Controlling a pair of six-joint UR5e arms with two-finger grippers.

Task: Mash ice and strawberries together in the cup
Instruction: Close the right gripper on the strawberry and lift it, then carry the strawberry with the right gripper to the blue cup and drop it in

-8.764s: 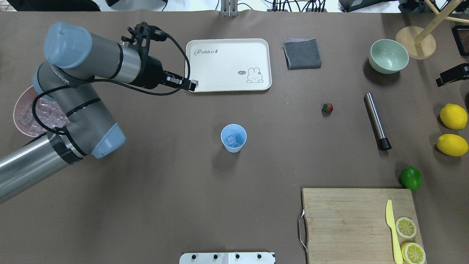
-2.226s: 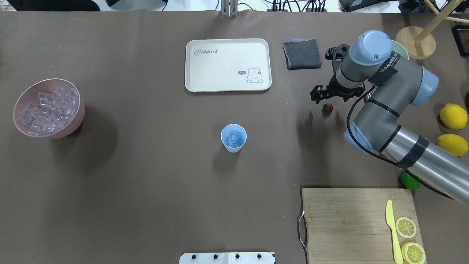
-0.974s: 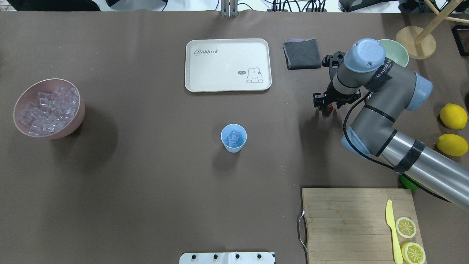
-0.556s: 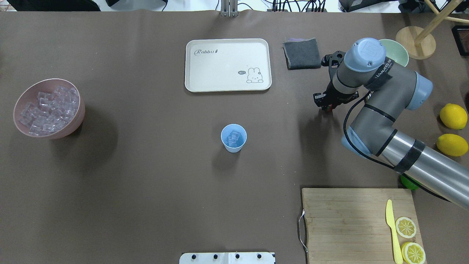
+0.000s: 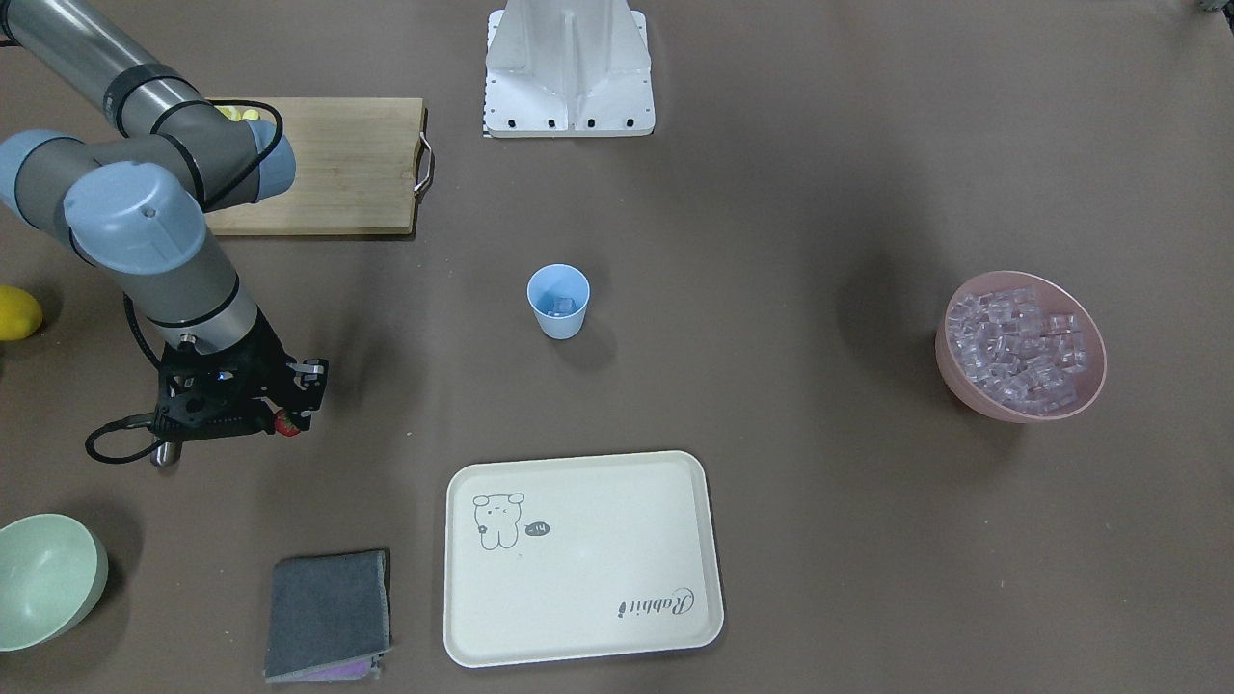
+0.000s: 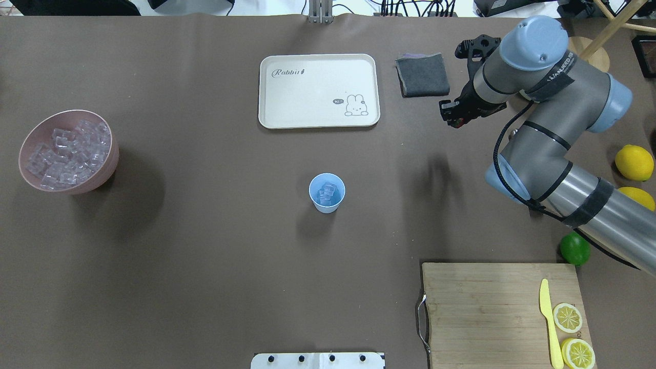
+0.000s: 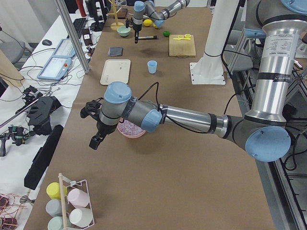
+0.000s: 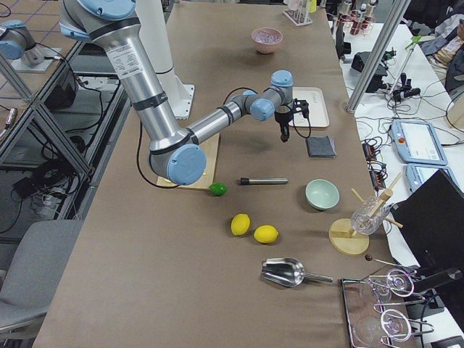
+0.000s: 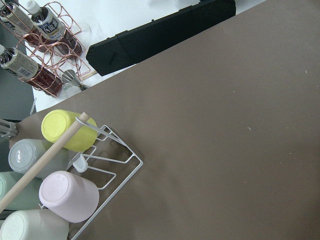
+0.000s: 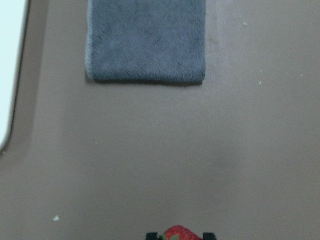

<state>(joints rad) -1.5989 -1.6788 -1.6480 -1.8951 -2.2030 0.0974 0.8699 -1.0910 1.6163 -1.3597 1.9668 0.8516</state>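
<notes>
Plainly visible to the right wrist camera, the strawberry sits pinched between two black fingertips at the bottom edge of that view. A grey cloth lies on the brown table beyond it. Overhead, the right gripper hangs over the far right of the table, just near of the cloth. From there the fruit is no more than a red speck at its tip. The right side view puts the gripper clear of the table surface.

The cup stands upright at the table's centre, well apart from the gripper, with a few cubes of ice inside. More cubes fill a pink bowl at the left edge.

The right arm blocks part of the overhead view. The front-facing camera shows a green bowl in the bottom left corner of its view. The right side view shows a steel rod lying between that bowl and a lime.

The left gripper appears only in the left side view, raised over the left end of the table beyond the pink bowl. Whether its fingers are apart or together cannot be told. Its own wrist camera shows none of the gripper, only bare table, a wire rack of pastel mugs, bottles and a black case.
</notes>
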